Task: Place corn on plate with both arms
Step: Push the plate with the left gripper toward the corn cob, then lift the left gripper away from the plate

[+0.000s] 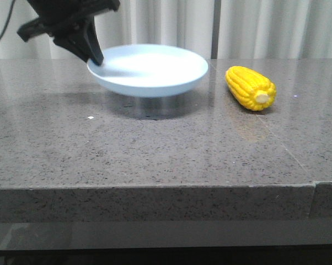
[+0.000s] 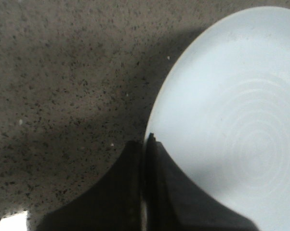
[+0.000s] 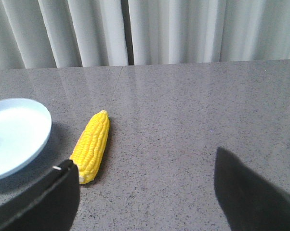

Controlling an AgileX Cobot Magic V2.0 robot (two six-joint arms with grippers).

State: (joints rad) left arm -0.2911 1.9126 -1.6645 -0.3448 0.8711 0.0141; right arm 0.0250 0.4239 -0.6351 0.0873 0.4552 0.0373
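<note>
Pinching the plate point(image 1: 149, 69) by its left rim, my left gripper point(image 1: 95, 59) holds it lifted off the speckled grey stone table point(image 1: 155, 149), while my right gripper point(image 3: 145, 192) hangs wide and empty high and well away from the corn point(image 1: 250, 87), which lies on the table just right of the plate. With so thin an edge grip, I judge the plate could tilt or slip free. Pale curtains point(image 3: 150, 31) close the room behind.

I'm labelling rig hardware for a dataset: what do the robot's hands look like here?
Both are matte black. The left hand has tapered, wedge-shaped fingers below a blocky black body. The right hand shows two broad black fingers with slanted edges. No markings visible.
</note>
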